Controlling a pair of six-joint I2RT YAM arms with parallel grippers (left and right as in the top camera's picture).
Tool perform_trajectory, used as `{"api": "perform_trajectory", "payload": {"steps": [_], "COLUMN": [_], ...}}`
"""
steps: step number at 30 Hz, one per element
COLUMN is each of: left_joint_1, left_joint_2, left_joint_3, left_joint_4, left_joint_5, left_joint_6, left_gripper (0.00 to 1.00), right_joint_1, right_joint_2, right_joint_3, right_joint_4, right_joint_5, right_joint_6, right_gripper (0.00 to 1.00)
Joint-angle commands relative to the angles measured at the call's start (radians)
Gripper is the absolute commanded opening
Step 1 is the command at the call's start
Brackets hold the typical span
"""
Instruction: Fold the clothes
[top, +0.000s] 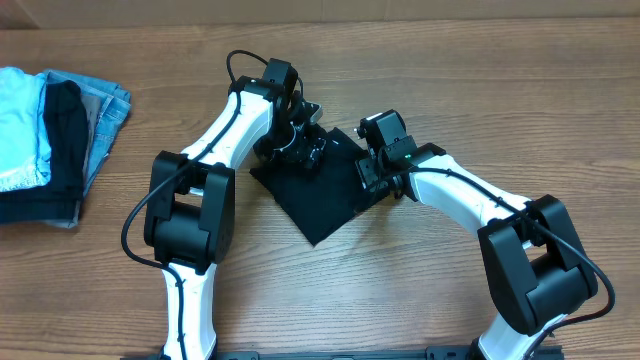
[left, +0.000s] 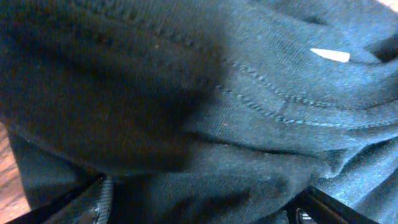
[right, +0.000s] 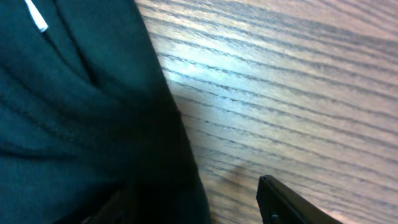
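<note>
Left claw (top: 303, 152), right claw (top: 368, 175): jaws wide, on black garment (top: 322, 208).

We note a pale brown wood-grain table (top: 450, 90). At its far left we see a pile of folded garments: a light-blue piece (top: 20, 125), a black piece (top: 65, 140) beside it, and grey-blue denim (top: 108, 118) touching that.
</note>
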Motion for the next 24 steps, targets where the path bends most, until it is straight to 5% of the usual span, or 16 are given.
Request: {"api": "perform_trajectory", "payload": {"steps": [1, 5, 10, 14, 17, 24], "left_joint_1": [0.000, 0.000, -0.001, 0.017, 0.067, 0.107], "left_joint_2": [0.011, 0.001, -0.106, -0.168, -0.165, -0.039], "left_joint_3": [0.011, 0.011, 0.096, 0.116, 0.096, 0.093], "left_joint_4": [-0.037, -0.127, -0.088, -0.110, -0.114, -0.117], "left_joint_5": [-0.034, -0.030, -0.029, -0.211, -0.210, 0.043], "left_joint_6": [0.005, -0.081, -0.097, -0.124, -0.123, 0.070], "left_gripper": [0.85, 0.79, 0.84, 1.00, 1.00, 1.00], "right_joint_1": [-0.010, -0.010, -0.010, -0.010, -0.008, -0.006], "right_joint_2": [0.008, 0.000, 0.000, 0.000, 0.000, 0.021], "right_joint_3": [0.027, 0.234, 0.464, 0.454, 0.452, 0.452], "right_joint_4": [-0.009, -0.261, -0.544, -0.629, -0.640, -0.618], "right_joint_5": [0.047, 0.016, -0.247, -0.332, -0.348, -0.382], "right_joint_6": [-0.016, -0.014, -0.011, -0.006, -0.003, -0.003], "right_gripper": [0.71, 0.85, 0.85, 0.72, 0.41, 0.39]}}
